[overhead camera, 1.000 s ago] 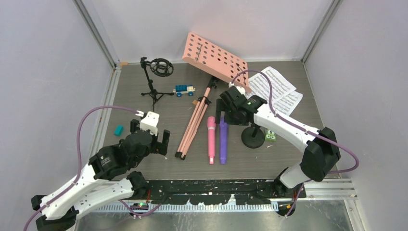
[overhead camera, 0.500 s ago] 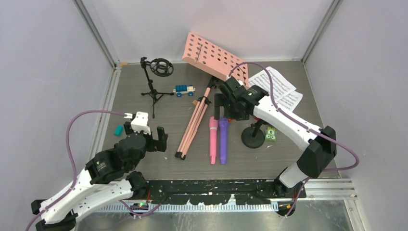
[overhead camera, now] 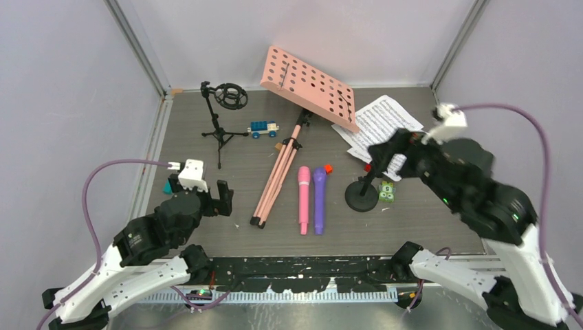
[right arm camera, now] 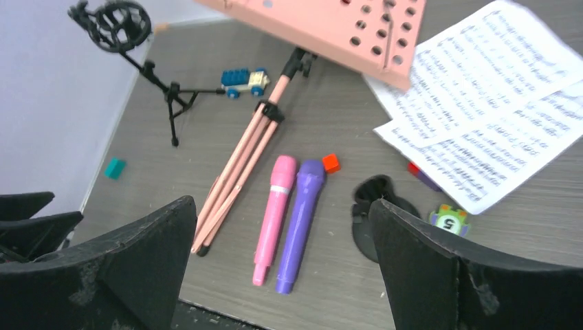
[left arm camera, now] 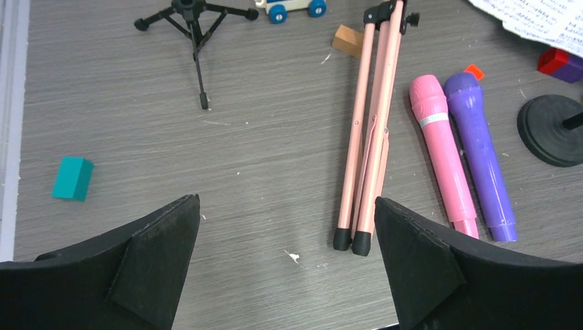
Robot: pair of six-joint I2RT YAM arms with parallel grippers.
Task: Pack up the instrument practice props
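Both tools are gaping wide and empty. The pink microphone (overhead camera: 302, 199) and purple microphone (overhead camera: 319, 199) lie side by side mid-worktop, long axes running near-to-far, heads at the far end. From the left tool (left arm camera: 283, 203) they're off to the right, past the folded rack legs (overhead camera: 278, 175). The right tool (right arm camera: 280, 205) hangs high on the right, looking down at them. The top of the round-base mic mount (overhead camera: 361, 197) is hidden behind the right arm.

Pink music stand (overhead camera: 309, 86): perforated tray at far centre, folded legs (overhead camera: 275, 175) lying on the table, angled toward near left.
Sheet music (overhead camera: 381, 124): white pages, overlapping, far right.
Pink microphone (overhead camera: 302, 199) and purple microphone (overhead camera: 318, 199): flat, side by side, centre.
Black tripod mount (overhead camera: 221, 117): standing, far left.
Black round-base mount (overhead camera: 361, 194): right of the purple microphone.
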